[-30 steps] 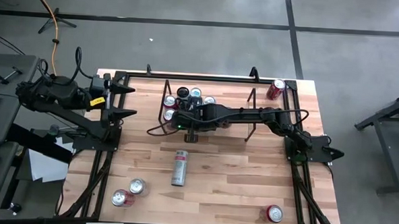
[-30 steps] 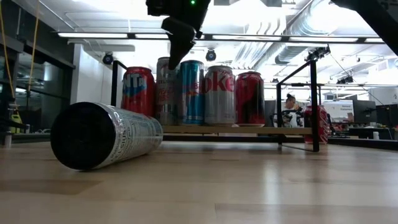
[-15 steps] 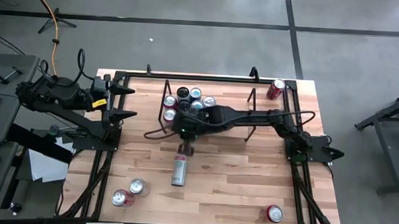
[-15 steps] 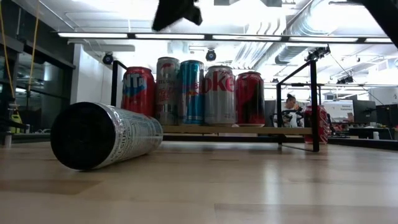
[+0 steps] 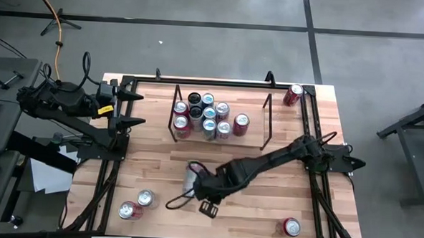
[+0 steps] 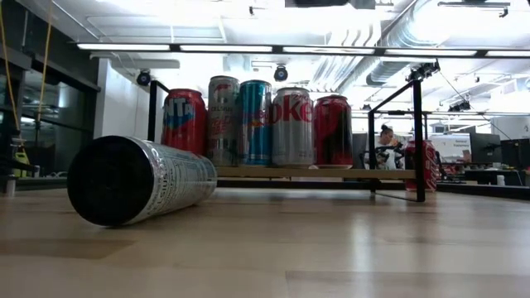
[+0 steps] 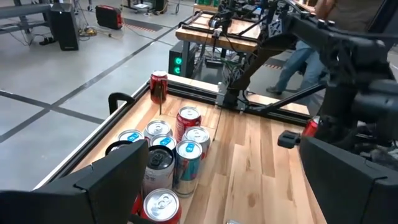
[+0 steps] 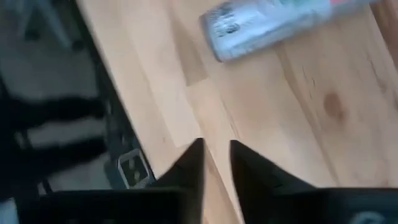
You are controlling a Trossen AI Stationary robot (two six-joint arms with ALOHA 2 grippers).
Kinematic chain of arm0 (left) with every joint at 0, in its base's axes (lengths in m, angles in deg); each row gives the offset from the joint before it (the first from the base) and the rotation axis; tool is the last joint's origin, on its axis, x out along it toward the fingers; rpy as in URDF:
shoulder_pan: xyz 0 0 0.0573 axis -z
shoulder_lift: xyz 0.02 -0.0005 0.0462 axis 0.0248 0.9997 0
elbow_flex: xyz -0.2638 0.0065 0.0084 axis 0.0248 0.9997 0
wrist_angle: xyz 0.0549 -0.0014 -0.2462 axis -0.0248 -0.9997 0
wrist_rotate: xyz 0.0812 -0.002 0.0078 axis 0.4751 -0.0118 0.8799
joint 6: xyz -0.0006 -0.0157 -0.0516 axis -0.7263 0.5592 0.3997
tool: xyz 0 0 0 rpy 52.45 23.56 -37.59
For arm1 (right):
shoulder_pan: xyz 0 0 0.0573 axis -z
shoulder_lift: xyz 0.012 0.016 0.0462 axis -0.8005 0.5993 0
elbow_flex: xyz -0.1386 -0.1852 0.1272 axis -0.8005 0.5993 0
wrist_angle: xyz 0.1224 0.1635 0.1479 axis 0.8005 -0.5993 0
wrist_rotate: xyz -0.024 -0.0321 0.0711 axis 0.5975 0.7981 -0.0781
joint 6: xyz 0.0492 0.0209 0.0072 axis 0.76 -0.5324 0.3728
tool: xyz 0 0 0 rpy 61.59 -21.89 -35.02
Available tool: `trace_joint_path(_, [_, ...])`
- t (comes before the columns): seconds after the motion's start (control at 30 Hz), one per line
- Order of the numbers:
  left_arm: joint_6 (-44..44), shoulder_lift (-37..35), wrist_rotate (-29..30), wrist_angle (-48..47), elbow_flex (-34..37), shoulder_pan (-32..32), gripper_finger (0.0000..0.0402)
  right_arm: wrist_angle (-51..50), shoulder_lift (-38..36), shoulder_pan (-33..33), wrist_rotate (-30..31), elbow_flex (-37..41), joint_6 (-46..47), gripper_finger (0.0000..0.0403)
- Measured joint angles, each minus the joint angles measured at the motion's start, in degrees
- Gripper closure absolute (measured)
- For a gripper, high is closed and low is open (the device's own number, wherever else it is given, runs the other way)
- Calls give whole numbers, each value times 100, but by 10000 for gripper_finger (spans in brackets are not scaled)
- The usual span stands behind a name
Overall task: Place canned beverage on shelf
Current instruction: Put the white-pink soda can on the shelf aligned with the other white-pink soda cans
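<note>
Ten or so cans (image 5: 206,116) stand on the shelf (image 5: 263,120).

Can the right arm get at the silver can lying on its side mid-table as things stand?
Probably yes: the right gripper hangs beside the lying can, empty, with nothing standing between them; the shelf is well behind.

We read only "oke" in red script on the silver can (image 6: 291,128) standing on the shelf (image 6: 315,174) (low view); print on the toppled silver can (image 6: 141,180) and neighbouring cans stays illegible.
</note>
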Motion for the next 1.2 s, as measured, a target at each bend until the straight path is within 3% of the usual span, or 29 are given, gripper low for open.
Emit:
trace_joint_path(0.3, [50, 0, -67, 2, 0, 0, 32, 1389, 0, 15, 615, 1370, 2899, 129])
trace_joint_path(0.43, [50, 0, -87, 2, 0, 0, 32, 2417, 2, 139, 606, 1915, 3606, 76])
trace_joint_path(0.63, [51, 0, -87, 2, 0, 0, 32, 3365, 2, 283, 902, 2160, 3900, 60])
trace_joint_path(0.87, [100, 0, -85, 2, 0, 0, 32, 3103, 105, 549, 1162, 2158, 4558, 59])
trace_joint_path(1.2, [99, 2, -85, 2, 0, 0, 32, 3130, 384, 723, 1030, 2156, 4962, 59])
